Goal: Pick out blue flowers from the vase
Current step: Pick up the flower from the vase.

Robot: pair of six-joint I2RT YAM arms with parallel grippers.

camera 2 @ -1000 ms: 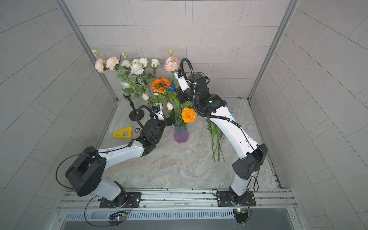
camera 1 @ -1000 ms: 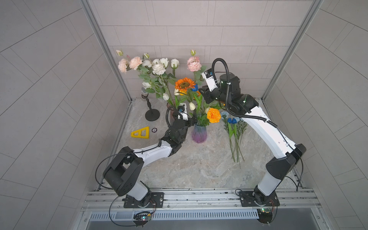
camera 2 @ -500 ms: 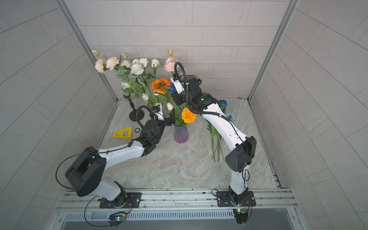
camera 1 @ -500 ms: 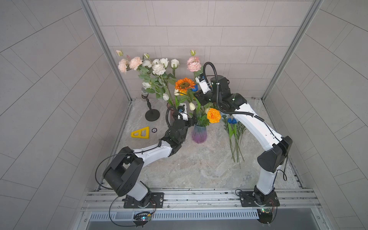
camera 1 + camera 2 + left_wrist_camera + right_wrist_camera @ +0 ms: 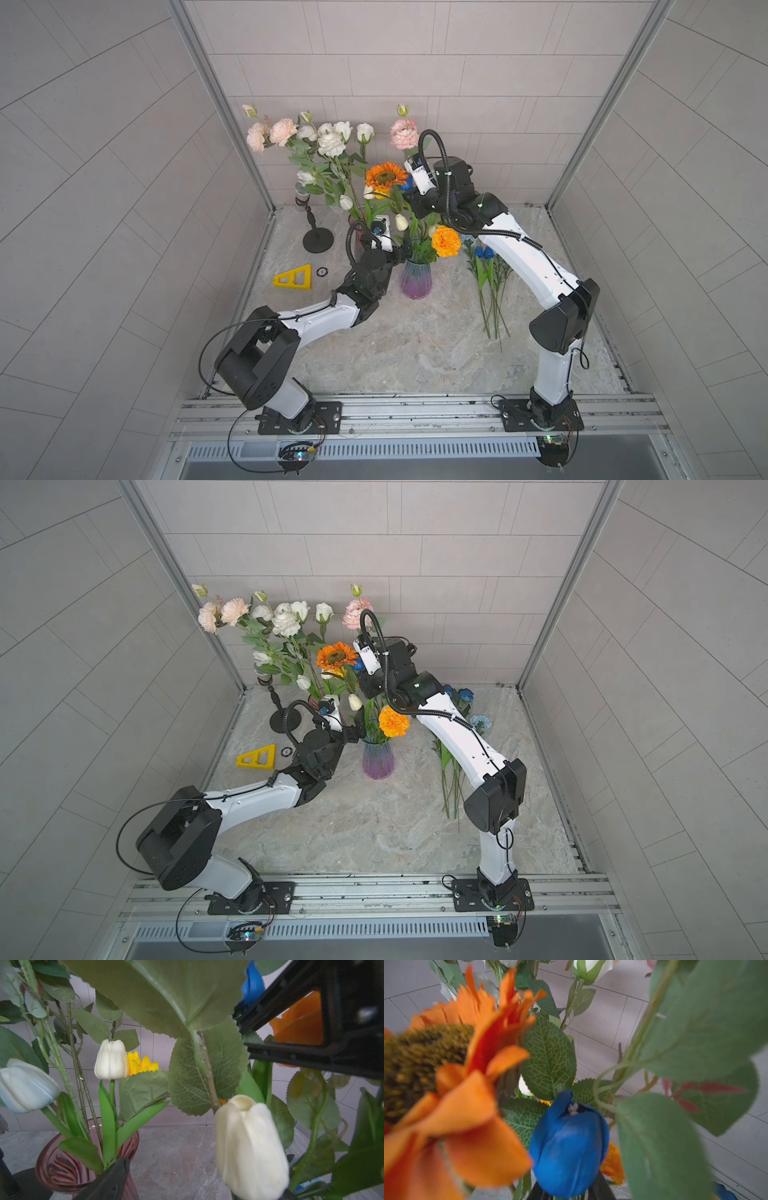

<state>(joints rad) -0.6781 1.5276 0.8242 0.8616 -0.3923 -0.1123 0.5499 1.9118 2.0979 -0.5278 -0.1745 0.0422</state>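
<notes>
several blue flowers [image 5: 485, 266] are already lying on the bench [image 5: 415, 353], on the robot's right of the vase [image 5: 416, 279]: in a top view deep-blue tulip buds with long green stems are resting flat, and in a top view a deep-blue rose [image 5: 465, 695] and a pale-blue carnation [image 5: 480, 722] are showing near the back, behind the right arm. so a good part of the task is looking done.

one blue tulip [image 5: 569, 1147] is still standing in the bouquet. in the right wrist view it is filling the middle, just beside the big orange sunflower [image 5: 446, 1088], and the dark tips of the right pincer [image 5: 409, 195] are showing just under the bloom, on both sides of where the stem is going down. it seems the right pincer is closing on this stem, but the stem and the contact are hidden by the bloom, so it is not possible to tell if it is clamped or not. in both top views only a small blue spot is peeking out between the sunflower and the right wrist.

the left pincer [image 5: 401, 254] is hovering at the neck of the vase with its jaws apart, holding nothing; one dark finger [image 5: 112, 1180] is showing in the left wrist view. the white tulips [image 5: 249, 1147], the orange marigold [image 5: 446, 241] and the pink and white blooms are staying in place, as they should.

as a judgement, what is left is to lift this last visible blue tulip out and lay it with the others; whether more blue ones are hiding in the leaves, the pictures are not showing.
</notes>
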